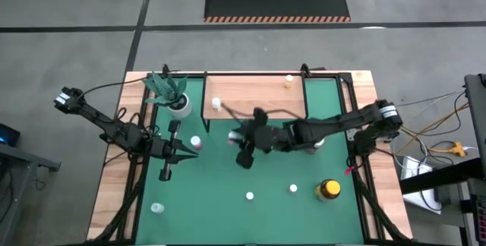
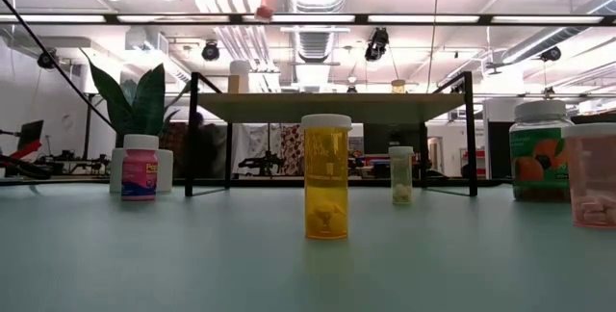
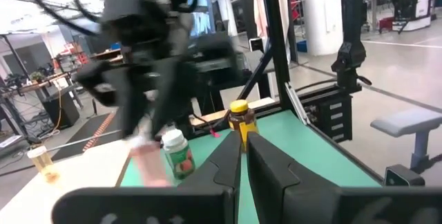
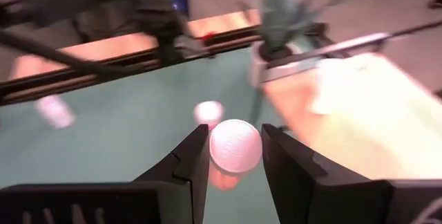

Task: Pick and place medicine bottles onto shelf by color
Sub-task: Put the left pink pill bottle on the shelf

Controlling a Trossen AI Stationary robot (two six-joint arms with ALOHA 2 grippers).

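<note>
The right gripper point(image 4: 235, 156) has its two fingers clamped on a small pink bottle with a white cap point(image 4: 235, 146), the cap filling the gap between them. From above, that gripper point(image 1: 244, 141) hangs over the middle of the green mat point(image 1: 266, 208), just off the front edge of the shelf point(image 1: 258, 94), and the low view shows the bottle point(image 2: 264, 11) lifted above the shelf board.

I'd judge the bottle light and stiff, thin plastic with a smooth, rather slippery wall; the ribbed cap or the shoulder just under it looks the safest hold, since a pinch lower down could let it swivel.

Two small bottles already stand on the shelf: a white one point(image 1: 216, 103) near its left end and an amber one point(image 1: 288, 81) towards the back right corner. Another pink bottle point(image 1: 196, 142) stands on the mat near the left gripper point(image 1: 184, 149), which waits high at the mat's left side with its fingers closed together on nothing.

The yellow-lidded brown jar point(image 1: 328, 189) sits near the mat's front right corner, and the potted plant point(image 1: 176, 98) by the shelf's left end
</note>
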